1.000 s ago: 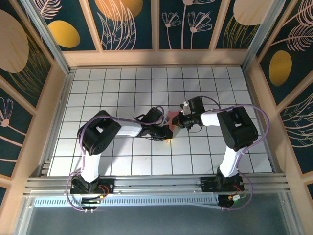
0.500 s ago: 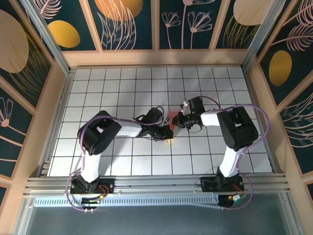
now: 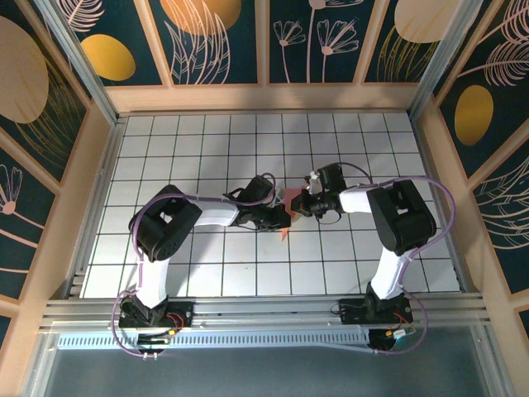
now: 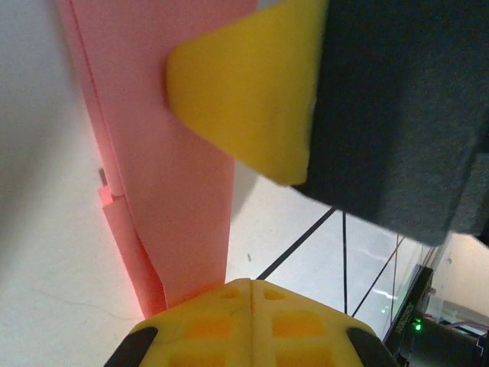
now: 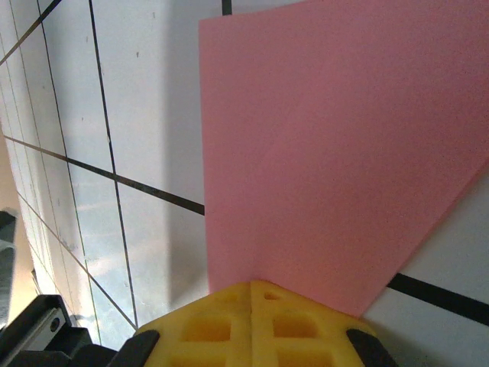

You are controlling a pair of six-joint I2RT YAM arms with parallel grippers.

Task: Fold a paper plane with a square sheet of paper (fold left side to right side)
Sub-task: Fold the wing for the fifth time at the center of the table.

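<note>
The salmon-pink sheet of paper [image 3: 288, 201] lies folded in layers on the white grid table [image 3: 198, 157], between my two grippers. The arms hide most of it from above. My left gripper [image 3: 284, 217] is shut, its yellow fingertips [image 4: 229, 302] resting at the near end of a narrow folded pink strip [image 4: 176, 160]. From the other side my right gripper [image 3: 300, 204] is shut too, its yellow finger [image 4: 244, 92] lying over the strip. In the right wrist view the shut right gripper [image 5: 252, 287] presses on the edge of the flat pink paper [image 5: 328, 153]. I cannot tell whether the fold has the paper plane's shape.
Wooden walls with dark floral panels [image 3: 264, 41] enclose the table on three sides. A metal rail [image 3: 264, 310] with both arm bases runs along the near edge. Bare grid tiles show above and below the paper in the top view.
My left gripper has shifted slightly over the paper. The right arm has stayed where it was.
</note>
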